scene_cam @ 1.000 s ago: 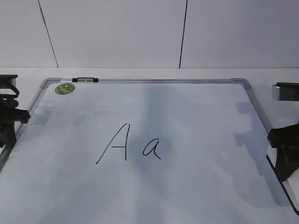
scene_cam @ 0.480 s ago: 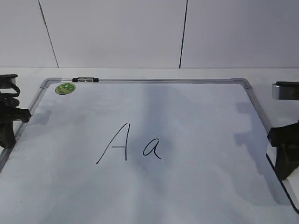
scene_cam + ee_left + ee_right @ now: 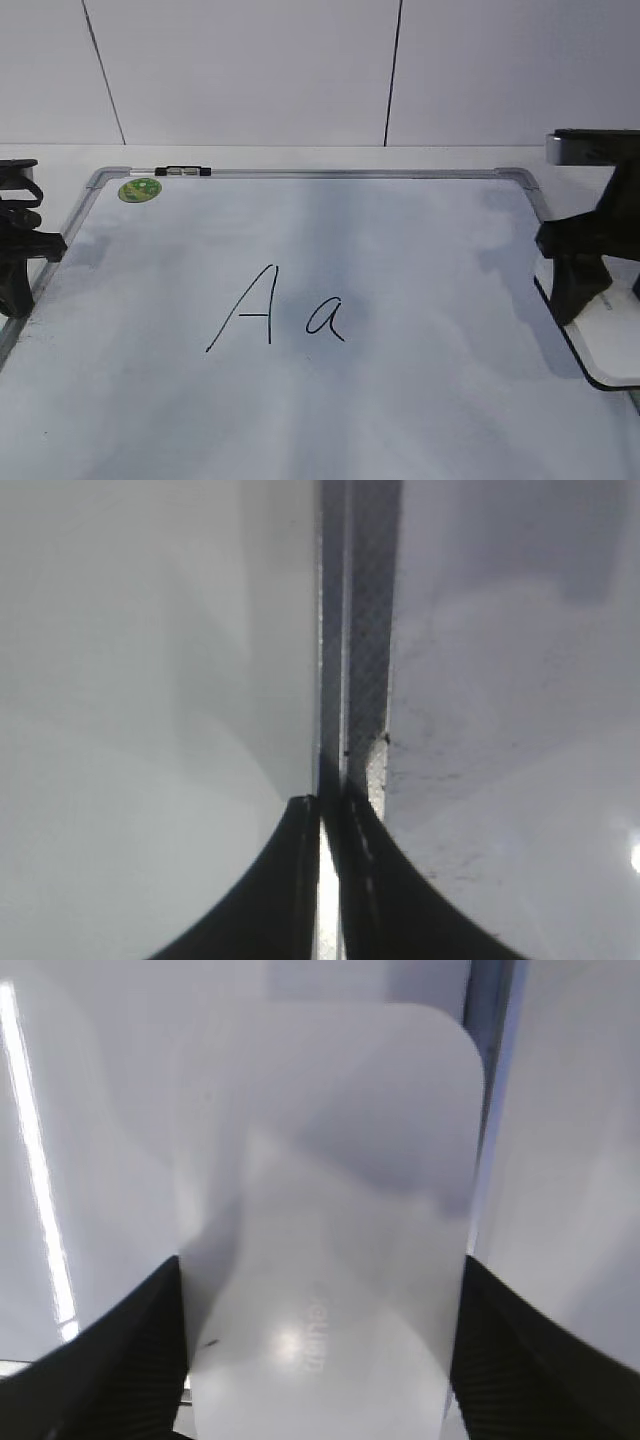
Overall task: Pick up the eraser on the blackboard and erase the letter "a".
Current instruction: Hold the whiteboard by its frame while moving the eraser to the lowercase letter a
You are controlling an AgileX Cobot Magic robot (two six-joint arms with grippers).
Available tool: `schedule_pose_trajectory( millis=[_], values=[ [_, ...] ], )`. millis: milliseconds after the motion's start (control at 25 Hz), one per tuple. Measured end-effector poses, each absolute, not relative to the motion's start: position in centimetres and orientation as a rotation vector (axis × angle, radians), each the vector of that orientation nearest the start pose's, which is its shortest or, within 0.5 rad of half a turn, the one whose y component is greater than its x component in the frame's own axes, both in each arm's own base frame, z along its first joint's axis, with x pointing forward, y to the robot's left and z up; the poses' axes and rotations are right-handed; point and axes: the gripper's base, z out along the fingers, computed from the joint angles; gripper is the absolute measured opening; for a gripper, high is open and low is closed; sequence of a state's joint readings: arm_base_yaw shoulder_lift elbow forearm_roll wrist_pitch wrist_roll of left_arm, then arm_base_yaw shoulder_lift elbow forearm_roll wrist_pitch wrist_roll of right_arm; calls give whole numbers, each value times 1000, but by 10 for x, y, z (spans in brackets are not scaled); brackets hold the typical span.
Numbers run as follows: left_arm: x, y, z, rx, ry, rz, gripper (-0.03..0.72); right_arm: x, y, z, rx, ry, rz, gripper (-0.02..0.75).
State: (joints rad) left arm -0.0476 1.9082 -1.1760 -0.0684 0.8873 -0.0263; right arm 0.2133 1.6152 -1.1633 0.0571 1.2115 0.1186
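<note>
While the blackboard, a white dry-erase board in a silver-grey frame, fills the exterior view, a capital "A" and the letter "a" stand side by side near its middle in thin black marker. A round green magnet sits at the far left corner, just beside a small black-and-silver clip on the top rail. At the left edge the left gripper hangs over the frame. At the right edge the right gripper stands above the eraser, whose white top and thin black base show at the board's right side, well apart from the letters.

Seen from the left wrist, the left gripper has its two dark fingers pressed together with only a sliver of light between them and nothing in them. They point along the board's frame rail, with pale tabletop on one side and smudged board surface on the other.

Seen from the right wrist, the right gripper has its fingers spread wide, one on each long side of the eraser. The white rounded block with faint grey lettering lies flat between them; whether the pads touch its sides cannot be told. The frame rail runs just beside the eraser.
</note>
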Motion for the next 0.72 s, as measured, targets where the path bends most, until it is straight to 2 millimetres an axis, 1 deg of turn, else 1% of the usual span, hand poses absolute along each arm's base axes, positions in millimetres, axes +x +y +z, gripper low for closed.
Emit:
schedule_pose_trajectory(
  millis=[80, 240, 480, 600, 720],
  values=[
    [346, -21, 153, -32, 3104, -86, 15, 294, 76, 244, -173, 3143, 66, 566],
    [346, -21, 153, -32, 3104, -86, 15, 313, 103, 246, -307, 3098, 33, 566],
    [346, -21, 153, -32, 3104, -86, 15, 338, 145, 250, -447, 3020, 36, 566],
    [346, -21, 153, -32, 3104, -86, 15, 347, 163, 247, -502, 3000, 32, 566],
    [346, -21, 153, -33, 3104, -87, 15, 353, 180, 235, -555, 3005, 26, 566]
  ],
)
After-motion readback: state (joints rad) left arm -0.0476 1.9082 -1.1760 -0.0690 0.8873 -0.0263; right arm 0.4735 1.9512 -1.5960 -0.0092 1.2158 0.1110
